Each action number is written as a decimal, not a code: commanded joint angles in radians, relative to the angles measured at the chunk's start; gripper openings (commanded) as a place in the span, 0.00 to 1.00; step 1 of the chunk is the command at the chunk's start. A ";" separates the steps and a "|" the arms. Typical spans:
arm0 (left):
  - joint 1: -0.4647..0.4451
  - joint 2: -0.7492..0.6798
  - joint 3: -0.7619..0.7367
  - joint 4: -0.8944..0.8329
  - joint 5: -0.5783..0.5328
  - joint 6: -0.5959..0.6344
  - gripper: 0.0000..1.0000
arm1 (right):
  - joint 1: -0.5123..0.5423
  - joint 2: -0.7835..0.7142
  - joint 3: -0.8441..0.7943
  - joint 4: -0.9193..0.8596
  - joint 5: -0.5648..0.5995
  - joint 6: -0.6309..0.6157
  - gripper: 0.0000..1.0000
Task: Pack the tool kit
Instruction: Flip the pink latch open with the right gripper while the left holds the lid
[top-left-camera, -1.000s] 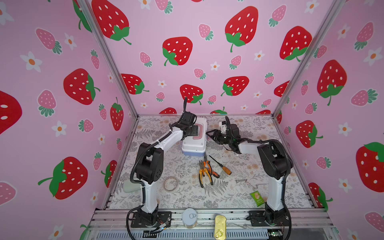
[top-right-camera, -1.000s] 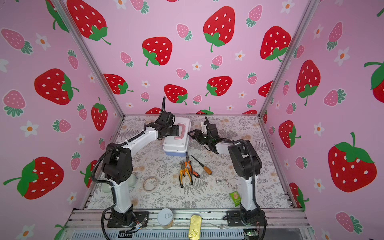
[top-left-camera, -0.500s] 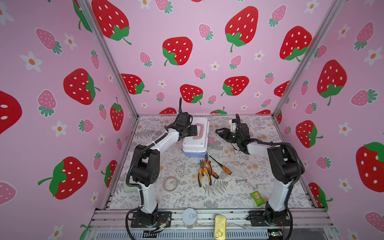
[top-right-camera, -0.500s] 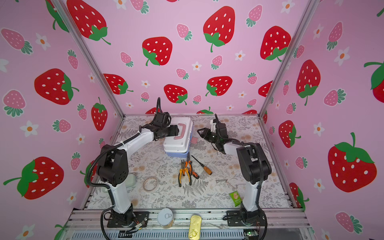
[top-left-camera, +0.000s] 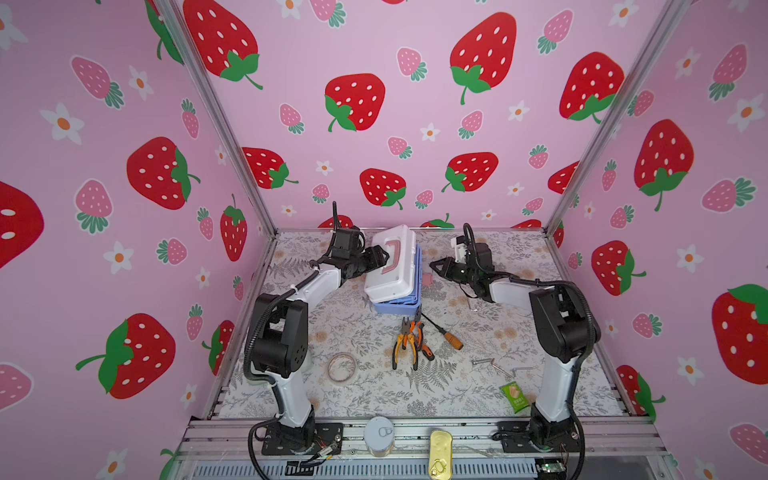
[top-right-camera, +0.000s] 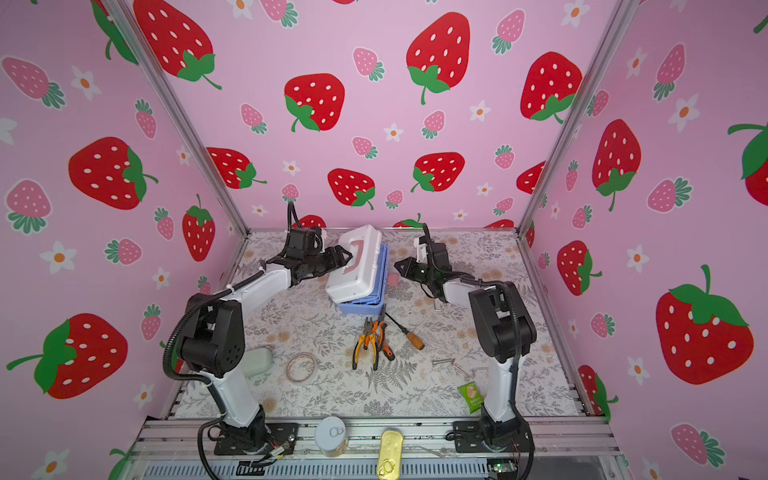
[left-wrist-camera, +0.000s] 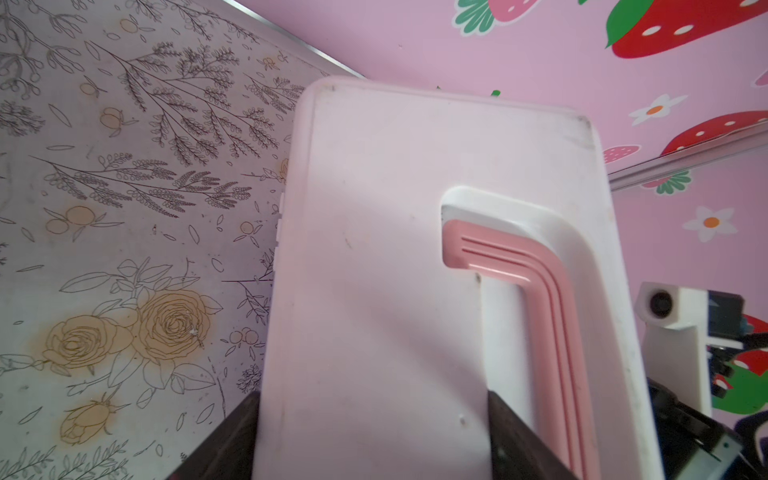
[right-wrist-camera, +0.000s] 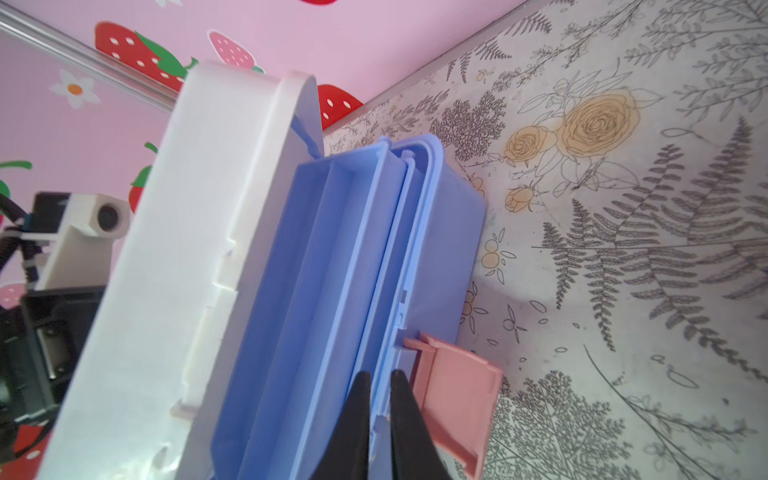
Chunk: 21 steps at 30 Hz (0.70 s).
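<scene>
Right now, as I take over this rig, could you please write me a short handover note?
Left pincer: clamped on the white plastic lid, holding it tilted open above the light blue plastic base.
Right pincer: shut, nothing visibly held, beside the pink latch.
Done: case opened.
To do: orange-handled pliers, wooden-handled screwdriver and metal hex keys lie unpacked on the floral table; load them, close, latch.

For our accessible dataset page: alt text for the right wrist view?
The right gripper, nearly shut, is empty in front of a light blue plastic tray under a raised white plastic lid. A pink plastic latch hangs open over the floral table.
</scene>
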 joint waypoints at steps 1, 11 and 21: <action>-0.004 0.009 -0.018 0.032 0.089 -0.048 0.58 | 0.025 0.026 0.035 -0.050 -0.011 -0.062 0.13; 0.046 -0.031 -0.096 0.112 0.151 -0.092 0.57 | 0.065 0.013 0.034 -0.107 0.002 -0.144 0.12; 0.072 -0.082 -0.162 0.175 0.178 -0.127 0.57 | 0.094 0.012 0.045 -0.129 0.033 -0.151 0.12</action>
